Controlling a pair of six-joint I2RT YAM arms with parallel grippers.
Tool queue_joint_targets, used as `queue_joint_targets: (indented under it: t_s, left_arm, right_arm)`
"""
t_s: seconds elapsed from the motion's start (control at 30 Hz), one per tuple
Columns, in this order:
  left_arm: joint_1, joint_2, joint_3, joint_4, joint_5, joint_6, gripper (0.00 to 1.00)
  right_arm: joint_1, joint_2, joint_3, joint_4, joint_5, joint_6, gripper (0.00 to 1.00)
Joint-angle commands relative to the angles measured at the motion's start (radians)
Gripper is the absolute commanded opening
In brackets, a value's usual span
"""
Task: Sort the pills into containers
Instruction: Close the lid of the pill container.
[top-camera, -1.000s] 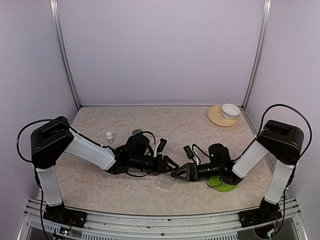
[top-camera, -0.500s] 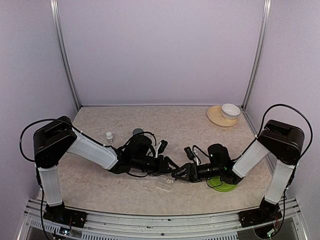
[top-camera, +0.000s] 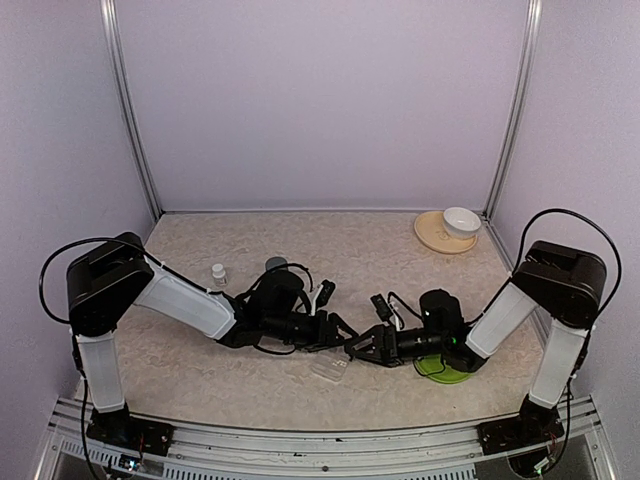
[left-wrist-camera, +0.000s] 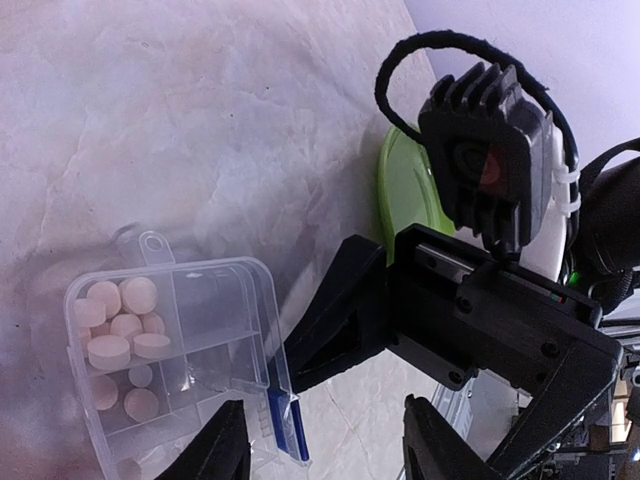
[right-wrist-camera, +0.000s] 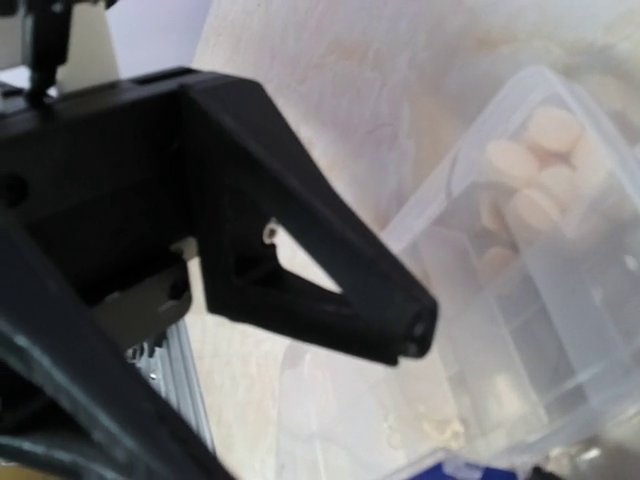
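The containers are one clear pill organiser (top-camera: 329, 370) lying on the table between the two arms. Pale round pills (left-wrist-camera: 115, 325) fill some of its compartments (right-wrist-camera: 540, 250). My left gripper (top-camera: 340, 332) reaches in from the left. In the left wrist view it (left-wrist-camera: 330, 448) stands open over the organiser's blue latch (left-wrist-camera: 284, 428), gripping nothing. My right gripper (top-camera: 353, 352) comes in low from the right, jaws wide open, one finger (left-wrist-camera: 335, 320) at the organiser's edge. The left gripper's finger (right-wrist-camera: 320, 280) crosses the right wrist view beside the organiser.
A green disc (top-camera: 441, 367) lies under the right arm. A small white bottle (top-camera: 219, 272) and a grey-capped bottle (top-camera: 275, 265) stand behind the left arm. A white bowl (top-camera: 461, 220) sits on a cream plate (top-camera: 432, 232) at the back right.
The left gripper has barely moved. The organiser has shifted slightly. Both sets of jaws have kept their width.
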Motion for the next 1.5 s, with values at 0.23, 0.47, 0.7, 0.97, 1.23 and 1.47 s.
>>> queue_joint_targets:
  t_s: [0.23, 0.47, 0.7, 0.97, 1.23, 1.47]
  left_arm:
    - [-0.011, 0.029, 0.012, -0.035, -0.002, 0.002, 0.52]
    - [-0.013, 0.034, 0.024, -0.056, -0.005, 0.014, 0.52]
    - [-0.013, 0.028, 0.023, -0.062, -0.012, 0.019, 0.52]
    - [-0.006, 0.005, 0.005, -0.036, -0.019, 0.015, 0.55]
    - [-0.006, -0.035, -0.008, -0.038, -0.028, 0.030, 0.56]
    - [-0.012, -0.048, 0.010, -0.106, -0.017, 0.053, 0.56]
  right_arm:
    - [-0.008, 0.013, -0.043, 0.202, -0.042, 0.081, 0.86]
    - [-0.010, -0.003, -0.045, 0.191, -0.037, 0.088, 0.86]
    - [-0.011, -0.045, -0.032, 0.046, -0.013, 0.039, 0.86]
    - [-0.007, -0.054, -0.037, -0.027, 0.019, 0.023, 0.87]
    - [0.014, 0.000, -0.020, 0.031, 0.011, 0.051, 0.87]
    - [0.029, 0.025, 0.004, 0.048, 0.010, 0.065, 0.87]
